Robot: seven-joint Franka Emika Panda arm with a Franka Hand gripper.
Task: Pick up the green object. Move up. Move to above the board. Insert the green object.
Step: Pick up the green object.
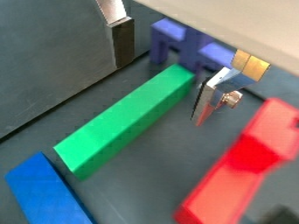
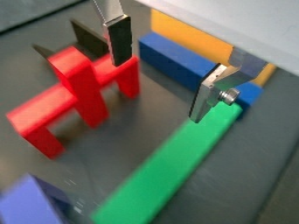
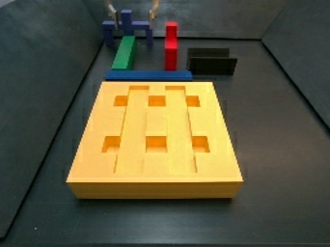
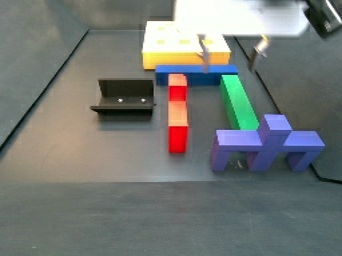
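The green object [image 1: 122, 118] is a long green bar lying flat on the dark floor. It shows in both side views [image 3: 126, 50] [image 4: 239, 100] and in a wrist view [image 2: 176, 166]. One end lies by the flat blue bar [image 4: 197, 70] in front of the orange-yellow board [image 3: 96, 135] [image 4: 171, 45]. My gripper [image 1: 163, 70] [image 2: 163, 68] hangs above the green bar, apart from it. It is open and empty, with one finger to each side of the bar's line. In a side view the gripper [image 4: 230, 45] is high at the back.
A red bar [image 4: 177, 110] [image 3: 171, 43] lies next to the green bar. A purple-blue piece with legs [image 4: 267, 145] [image 1: 187, 44] stands at the green bar's end away from the board. The black fixture [image 4: 123, 98] [image 3: 210, 63] stands beyond the red bar. Dark walls enclose the floor.
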